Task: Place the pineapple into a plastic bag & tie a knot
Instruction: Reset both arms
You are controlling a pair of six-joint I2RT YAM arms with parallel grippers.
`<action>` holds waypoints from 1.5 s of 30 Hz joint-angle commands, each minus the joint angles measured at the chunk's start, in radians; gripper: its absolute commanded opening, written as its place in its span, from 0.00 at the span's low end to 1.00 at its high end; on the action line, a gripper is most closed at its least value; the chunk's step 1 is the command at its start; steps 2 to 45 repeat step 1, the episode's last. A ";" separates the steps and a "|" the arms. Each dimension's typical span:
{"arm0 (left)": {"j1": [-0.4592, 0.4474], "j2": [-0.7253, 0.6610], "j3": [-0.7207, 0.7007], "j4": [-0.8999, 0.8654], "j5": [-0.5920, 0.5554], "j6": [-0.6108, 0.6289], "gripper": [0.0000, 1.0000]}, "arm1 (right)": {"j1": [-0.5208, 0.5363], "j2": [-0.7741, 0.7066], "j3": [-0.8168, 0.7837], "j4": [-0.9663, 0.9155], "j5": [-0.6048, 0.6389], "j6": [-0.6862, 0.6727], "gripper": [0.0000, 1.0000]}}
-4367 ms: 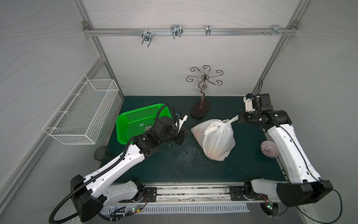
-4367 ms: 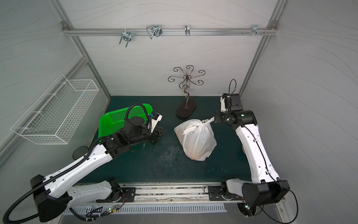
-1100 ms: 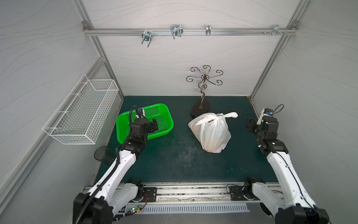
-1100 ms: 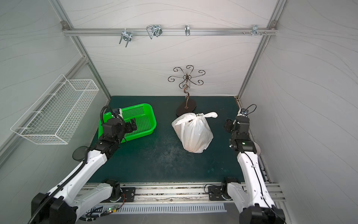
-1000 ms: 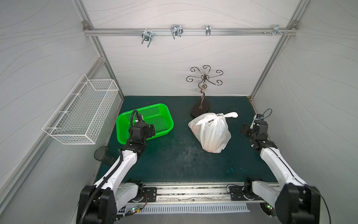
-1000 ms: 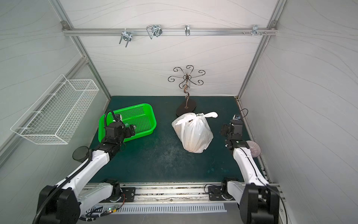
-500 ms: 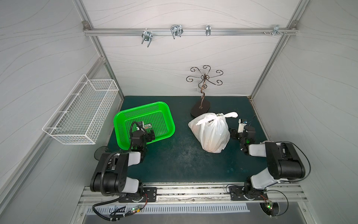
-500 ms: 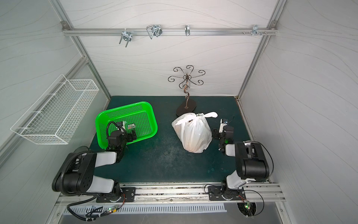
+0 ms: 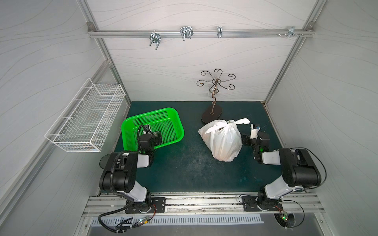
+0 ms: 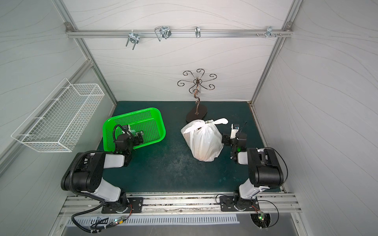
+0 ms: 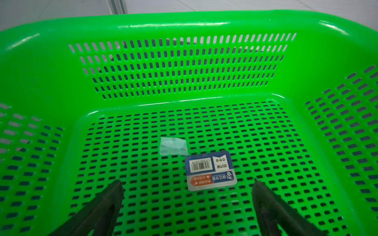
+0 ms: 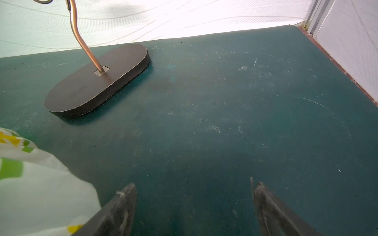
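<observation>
Green mat (image 9: 184, 173) — plastic bag (image 9: 224, 141) just beside right hand (image 12: 193, 183), fingers apart.

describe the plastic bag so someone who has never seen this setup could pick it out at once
On the dark green mat, look right of the green perforated basket, just in front of the oval base of the scrolled metal stand. There sits the plastic bag, bulging, its handles tied in the knot on top. It is the only soft, white, crinkled thing on the mat.
</observation>
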 commanded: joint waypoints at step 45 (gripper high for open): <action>0.000 0.017 0.039 -0.012 -0.012 -0.002 1.00 | 0.006 0.008 0.010 0.024 -0.007 -0.013 0.93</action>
